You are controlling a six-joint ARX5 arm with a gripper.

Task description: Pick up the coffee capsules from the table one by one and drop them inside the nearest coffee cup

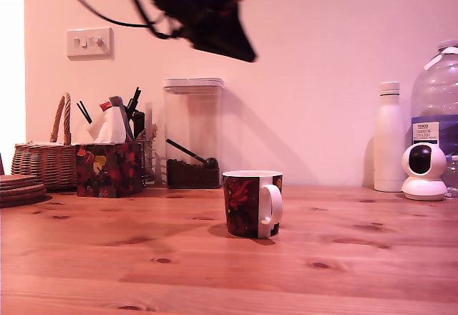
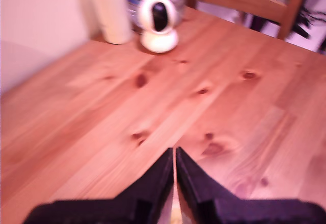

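Worktop [image 1: 372, 272]: fills the lower half of the exterior view; reddish pine with dark knots.
Water bottle [image 1: 438, 100]: far right edge; its label reads "TESCO", smaller print unreadable.
Gripper [image 1: 247, 51]: upper centre, high above everything; in the wrist view [image 2: 174, 168] the jaws are pressed together, only a sliver between them, with a pale yellowish glint deep in the gap that may be a capsule, though I cannot tell.
Coffee cup [image 1: 252, 204]: centre, upright.
Coffee capsules: none visible on the worktop.
Risk: the cup sits far below, so a drop from this height would likely miss or bounce out.
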